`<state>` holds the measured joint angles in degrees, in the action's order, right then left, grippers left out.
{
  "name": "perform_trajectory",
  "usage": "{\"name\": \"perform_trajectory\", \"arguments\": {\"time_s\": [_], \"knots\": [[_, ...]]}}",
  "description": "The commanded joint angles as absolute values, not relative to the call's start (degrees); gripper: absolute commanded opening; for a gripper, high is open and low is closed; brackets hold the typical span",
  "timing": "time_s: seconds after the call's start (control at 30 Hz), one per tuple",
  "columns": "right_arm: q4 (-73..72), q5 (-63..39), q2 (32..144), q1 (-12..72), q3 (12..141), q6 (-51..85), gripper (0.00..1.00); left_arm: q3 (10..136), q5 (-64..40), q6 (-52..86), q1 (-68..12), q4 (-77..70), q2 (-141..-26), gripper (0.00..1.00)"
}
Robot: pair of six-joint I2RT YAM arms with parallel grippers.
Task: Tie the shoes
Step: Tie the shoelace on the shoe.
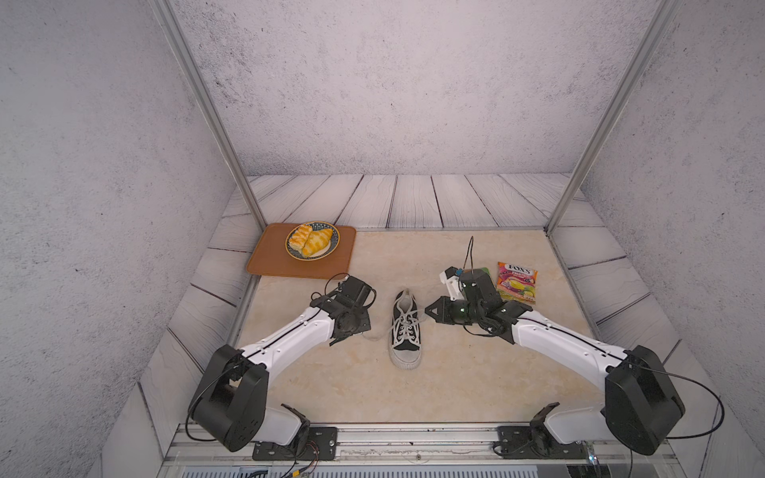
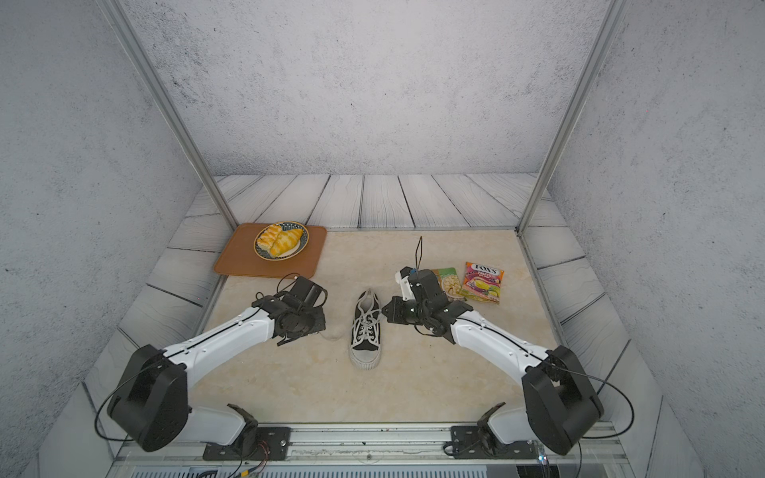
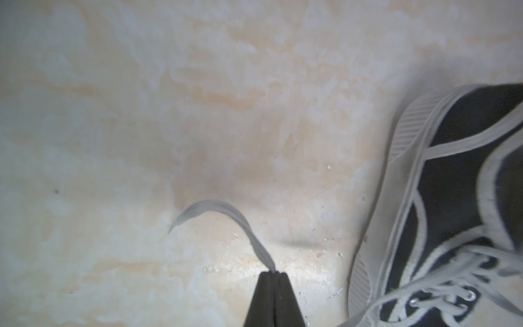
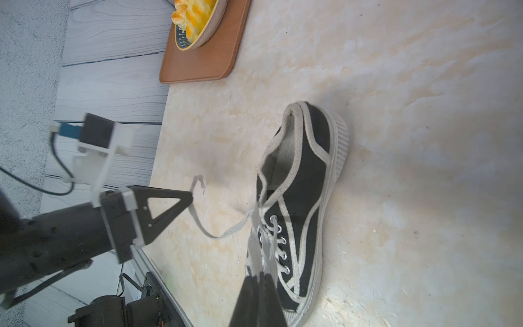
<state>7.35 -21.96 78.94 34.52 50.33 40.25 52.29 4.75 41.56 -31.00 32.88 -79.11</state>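
Here, sneaker (image 1: 405, 331) between left claw (image 3: 273, 274) and right claw (image 4: 259, 276), each pinching lace (image 3: 223, 208)

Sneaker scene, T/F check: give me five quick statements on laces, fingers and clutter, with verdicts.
1. The left gripper has its fingers shut on a white lace. True.
2. The right gripper hangs open, holding nothing. False: it is shut on a lace strand coming off the sneaker.
3. The sneaker lies on its side. False: it stands on its sole, toe toward the arm bases.
4. The plate of pastries sits on the brown tray. True.
5. The laces are tied in a finished bow. False: no bow shows; each gripper holds a lace out to its side.
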Motion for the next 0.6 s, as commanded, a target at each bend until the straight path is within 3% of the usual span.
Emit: {"name": "perform_trajectory", "arguments": {"time_s": [0.0, 0.33, 0.57], "knots": [[9.52, -20.83, 76.64, 33.94, 49.38, 39.09, 0.0, 53.59, 6.22, 38.89, -29.66, 36.87, -76.57, 0.0], [10.21, -21.28, 75.59, 31.89, 47.99, 38.82, 0.0, 51.0, 5.93, 37.26, -26.29, 37.31, -70.98, 0.0], [2.97, -26.32, 76.2, 29.2, 44.34, 42.55, 0.0, 48.73, 4.14, 36.26, -24.28, 36.53, -70.11, 0.0]]}}
